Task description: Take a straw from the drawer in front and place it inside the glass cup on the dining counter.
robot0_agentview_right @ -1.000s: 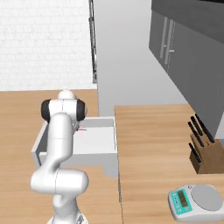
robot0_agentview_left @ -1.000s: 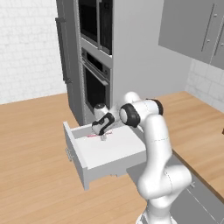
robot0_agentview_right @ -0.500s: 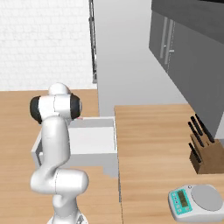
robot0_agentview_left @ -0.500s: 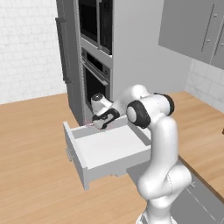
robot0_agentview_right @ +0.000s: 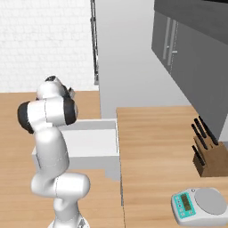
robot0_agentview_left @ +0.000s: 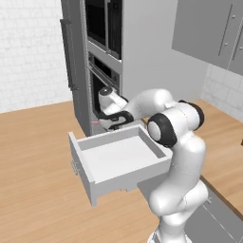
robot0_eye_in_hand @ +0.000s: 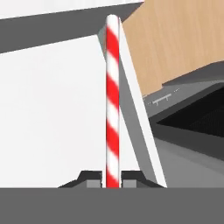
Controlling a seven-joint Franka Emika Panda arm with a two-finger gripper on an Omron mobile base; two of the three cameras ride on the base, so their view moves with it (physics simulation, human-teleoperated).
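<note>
Wood-plank floor and a tall grey oven tower around the open drawer (robot0_agentview_left: 118, 161)
White inside, the drawer stands pulled out below the dark-glass oven door (robot0_agentview_left: 102, 92); the tool (robot0_eye_in_hand: 112, 177) is clenched on the red-and-white striped straw (robot0_eye_in_hand: 112, 100), held above the drawer's back edge. At right, a wood-topped table (robot0_agentview_right: 156, 156) carries a knife block (robot0_agentview_right: 207, 153) and a teal scale (robot0_agentview_right: 198, 205) under grey wall cabinets (robot0_agentview_right: 187, 40)

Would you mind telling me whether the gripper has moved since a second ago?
Yes. The gripper, shut on the straw, has risen out of the drawer and now sits above it, close to its back wall.
</note>
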